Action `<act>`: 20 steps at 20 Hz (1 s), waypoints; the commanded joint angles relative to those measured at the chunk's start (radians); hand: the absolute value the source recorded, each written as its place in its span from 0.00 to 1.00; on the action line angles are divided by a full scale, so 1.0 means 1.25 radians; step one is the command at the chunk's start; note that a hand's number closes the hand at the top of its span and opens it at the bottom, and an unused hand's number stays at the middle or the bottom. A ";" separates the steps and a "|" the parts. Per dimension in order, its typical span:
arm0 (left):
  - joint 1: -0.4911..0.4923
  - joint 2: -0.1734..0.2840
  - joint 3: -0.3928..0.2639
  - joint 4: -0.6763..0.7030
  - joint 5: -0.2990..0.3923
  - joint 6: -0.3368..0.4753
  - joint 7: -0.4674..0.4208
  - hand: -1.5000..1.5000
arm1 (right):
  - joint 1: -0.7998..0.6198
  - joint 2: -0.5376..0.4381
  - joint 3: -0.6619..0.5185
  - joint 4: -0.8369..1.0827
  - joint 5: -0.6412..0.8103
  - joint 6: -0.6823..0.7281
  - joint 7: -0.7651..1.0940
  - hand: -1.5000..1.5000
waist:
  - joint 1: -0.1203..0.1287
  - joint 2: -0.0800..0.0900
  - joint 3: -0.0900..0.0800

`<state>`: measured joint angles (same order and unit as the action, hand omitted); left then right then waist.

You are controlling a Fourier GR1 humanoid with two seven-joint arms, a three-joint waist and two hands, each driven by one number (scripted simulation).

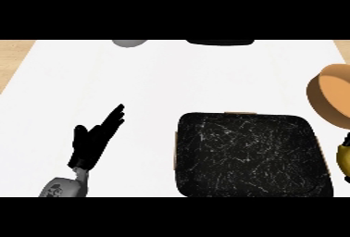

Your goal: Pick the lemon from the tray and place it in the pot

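A black speckled tray (pixel 246 155) lies at the lower right of the white counter, and nothing shows on it. The yellow lemon (pixel 343 159) is cut by the view's right edge, just past the tray's right rim and below the pot. The tan pot (pixel 329 95) stands at the right edge, tilted in view and partly cut off. A small dark bit sits on top of the lemon at the edge; it may belong to my right hand, most of which is out of view. My left hand (pixel 96 141) rests open at the lower left, fingers pointing up and right, away from the tray.
A grey rounded object (pixel 130 42) and a flat black object (pixel 220 42) sit at the counter's far edge. Wooden surface (pixel 14 60) shows beyond the counter's left side. The white counter (pixel 171 78) stretches between the far edge and the tray.
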<state>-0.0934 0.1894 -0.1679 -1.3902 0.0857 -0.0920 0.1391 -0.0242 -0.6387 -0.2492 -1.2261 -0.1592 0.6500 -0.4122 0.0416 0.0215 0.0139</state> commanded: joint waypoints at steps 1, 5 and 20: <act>-0.004 0.003 0.001 -0.006 -0.001 0.000 0.003 0.50 | -0.034 -0.120 -0.069 0.088 -0.055 0.140 -0.085 1.00 | 0.005 0.002 0.004; -0.012 0.003 0.000 -0.001 -0.001 -0.005 0.005 0.50 | -0.071 -0.217 -0.108 0.138 -0.063 0.160 -0.107 1.00 | 0.012 0.005 0.005; -0.020 -0.018 -0.012 0.007 -0.001 -0.005 0.005 0.50 | -0.142 -0.404 -0.129 0.225 -0.023 0.123 -0.261 1.00 | 0.024 0.005 0.002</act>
<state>-0.1178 0.1812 -0.1727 -1.3788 0.0864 -0.1027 0.1399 -0.1802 -1.0918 -0.4165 -0.9940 -0.2188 0.6637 -0.5593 0.0626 0.0265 0.0180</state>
